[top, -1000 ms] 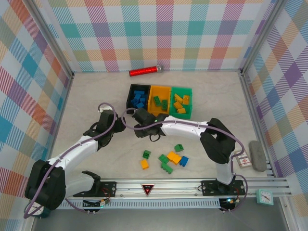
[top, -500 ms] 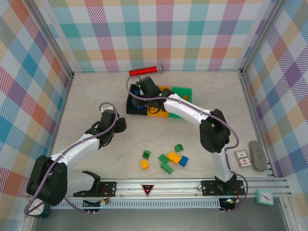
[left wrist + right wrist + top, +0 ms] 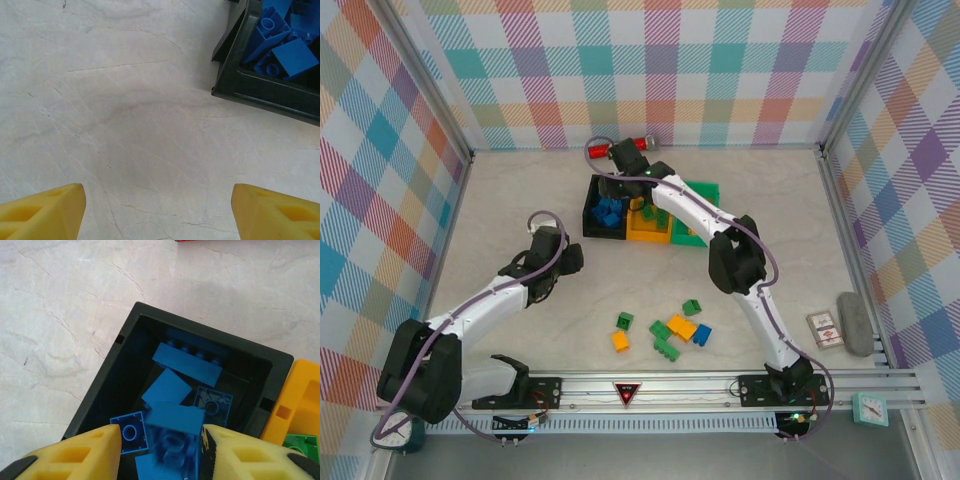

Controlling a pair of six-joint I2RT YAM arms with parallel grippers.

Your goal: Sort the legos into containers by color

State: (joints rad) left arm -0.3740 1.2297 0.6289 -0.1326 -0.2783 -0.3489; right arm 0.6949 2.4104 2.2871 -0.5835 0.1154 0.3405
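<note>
The black plastic bin (image 3: 102,385) holds blue studded bricks (image 3: 187,362). The right tool (image 3: 160,442), slightly parted, brackets a blurred one; grip uncertain. The left tool (image 3: 157,212) gapes empty. Several loose bricks (image 3: 670,332) wait on the surface (image 3: 520,200), 6 o'clock of the bins.

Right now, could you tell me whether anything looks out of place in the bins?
Yes: green legos lie in the orange-yellow bin, though a green bin stands right beside it. The black bin holds only blue legos.
</note>
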